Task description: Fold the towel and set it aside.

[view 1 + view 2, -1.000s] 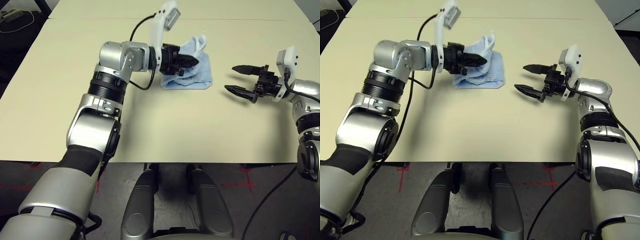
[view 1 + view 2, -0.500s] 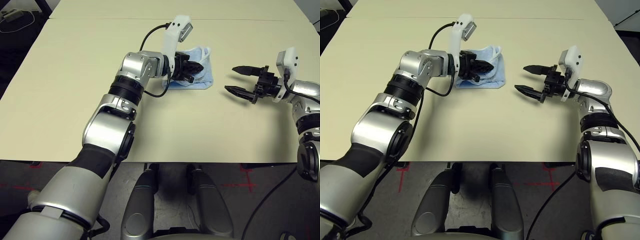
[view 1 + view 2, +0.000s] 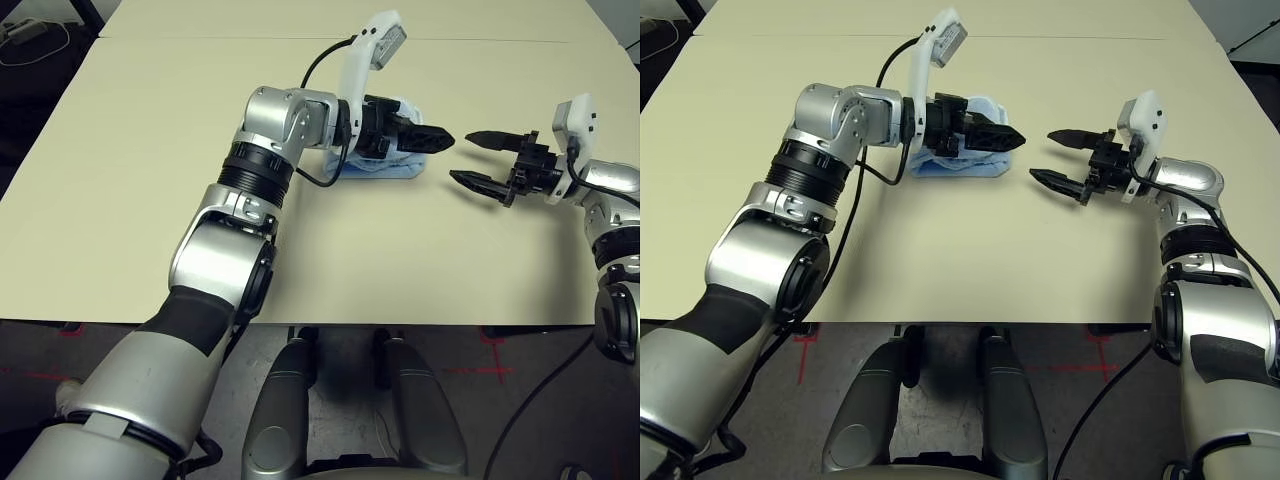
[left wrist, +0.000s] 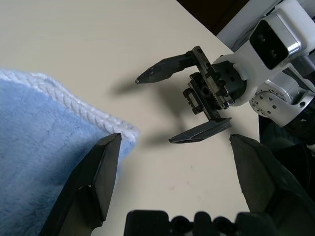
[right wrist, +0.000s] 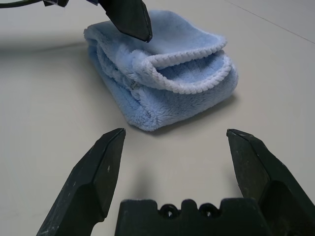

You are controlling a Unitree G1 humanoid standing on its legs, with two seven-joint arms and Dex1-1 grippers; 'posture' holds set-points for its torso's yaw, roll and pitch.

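Nearest the front edge, the cream tabletop [image 3: 330, 250] is smooth and matte. Farther in, toward the right edge, the right gripper [image 3: 468, 159] hovers over the tabletop with its two black fingers spread wide and holding nothing, their tips aimed at the towel.

Beyond the middle of the tabletop and well short of the far edge lies the towel [image 5: 162, 88], a light blue terry cloth folded into a thick, soft bundle. In the head views its long axis runs roughly parallel to the front edge, with one short end pointing toward the right gripper. The left gripper [image 3: 437, 142] hangs just above that end, its pointed black fingers spread apart and gripping nothing, aimed toward the right edge and the other gripper.

The head views hide much of the towel behind the left arm's wrist, leaving a blue strip along its near side. The right wrist view shows far more: stacked plush layers, a rounded fold at the end facing that camera, and a white stitched edging curling around the open top layer, with one fingertip [image 5: 129, 18] of the left gripper over the towel. The left wrist view gives the close texture, fuzzy blue pile with a ropy white border at one corner [image 4: 120, 130], and the right gripper's toothed inner parts facing it across bare tabletop.
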